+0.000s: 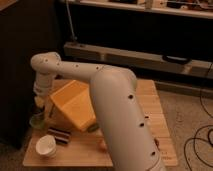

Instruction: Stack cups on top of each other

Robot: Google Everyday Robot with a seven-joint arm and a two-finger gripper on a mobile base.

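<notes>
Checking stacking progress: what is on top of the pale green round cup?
The tool hangs right over the pale green round cup, still above its rim. It covers the cup's inside, so whether anything lies in there cannot be seen.

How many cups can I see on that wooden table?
2: a white cup at the near left corner, a pale green cup just behind it beneath the gripper. The arm may hide others.
</notes>
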